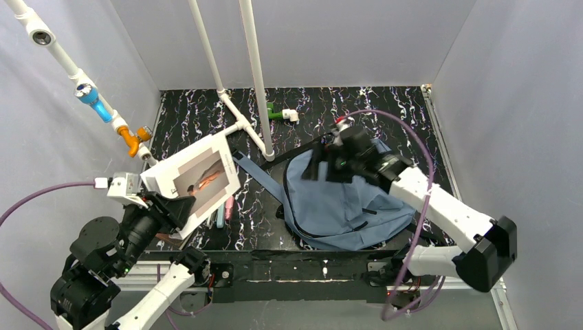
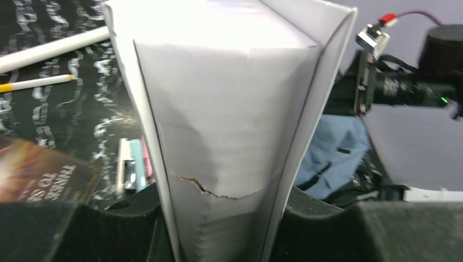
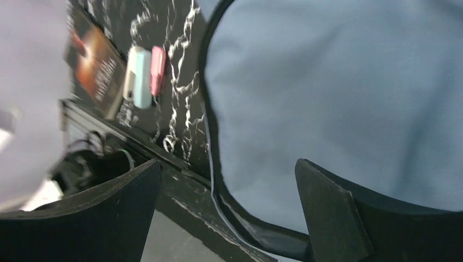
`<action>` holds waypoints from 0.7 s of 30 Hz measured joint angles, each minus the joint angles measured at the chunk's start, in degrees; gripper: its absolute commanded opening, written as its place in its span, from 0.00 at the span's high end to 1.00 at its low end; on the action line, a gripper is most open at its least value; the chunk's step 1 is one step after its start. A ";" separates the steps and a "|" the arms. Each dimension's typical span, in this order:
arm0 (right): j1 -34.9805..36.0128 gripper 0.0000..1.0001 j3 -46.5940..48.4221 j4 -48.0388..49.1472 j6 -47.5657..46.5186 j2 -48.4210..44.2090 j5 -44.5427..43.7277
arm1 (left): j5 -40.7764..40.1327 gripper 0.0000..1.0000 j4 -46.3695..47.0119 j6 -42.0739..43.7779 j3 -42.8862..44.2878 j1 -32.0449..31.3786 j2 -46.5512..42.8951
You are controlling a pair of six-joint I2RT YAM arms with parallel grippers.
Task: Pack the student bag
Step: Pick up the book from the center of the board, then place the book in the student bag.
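The slate-blue student bag [image 1: 344, 203] lies flat on the black marbled table, right of centre; it also shows in the left wrist view [image 2: 333, 153] and fills the right wrist view [image 3: 338, 93]. My left gripper [image 1: 172, 206] is shut on a white book [image 1: 199, 175] and holds it up above the table's left side; the left wrist view shows its torn white spine [image 2: 229, 136] clamped between the black fingers [image 2: 76, 232]. My right gripper [image 1: 323, 161] is open and empty, hovering over the bag's upper left edge [image 3: 229, 218].
Pastel pens [image 1: 223, 213] and a dark book [image 2: 38, 174] lie on the table left of the bag. White PVC pipes [image 1: 254, 75] stand at the back centre, with a green pipe valve beyond. A blue strap [image 1: 258, 175] trails from the bag.
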State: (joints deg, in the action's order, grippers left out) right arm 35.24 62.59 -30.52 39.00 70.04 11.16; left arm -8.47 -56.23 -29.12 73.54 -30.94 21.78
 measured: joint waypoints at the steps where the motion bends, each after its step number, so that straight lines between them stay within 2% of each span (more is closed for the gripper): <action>1: 6.25 0.00 0.57 -0.26 0.55 0.55 -5.55 | -1.77 0.70 -1.11 0.79 0.26 0.00 -0.55; 5: 25.66 0.00 7.26 -3.02 4.94 9.29 -28.39 | -6.58 0.70 -3.74 2.54 0.44 0.00 -1.51; 9: 35.50 0.00 19.69 -8.59 9.31 26.62 -47.52 | -8.39 0.71 -4.52 3.21 0.44 0.00 -1.55; 15: 38.64 0.00 41.31 -25.20 13.42 50.58 -65.75 | -8.17 0.72 -5.03 2.21 0.13 0.00 -2.14; 21: 37.83 0.00 40.74 -32.61 14.73 52.37 -75.38 | -6.95 0.73 -5.55 0.31 -1.46 0.00 -4.48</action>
State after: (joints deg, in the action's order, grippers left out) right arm 73.08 103.33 -63.13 53.74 122.41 -64.23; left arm -15.42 -61.78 -28.82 72.07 -30.94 17.30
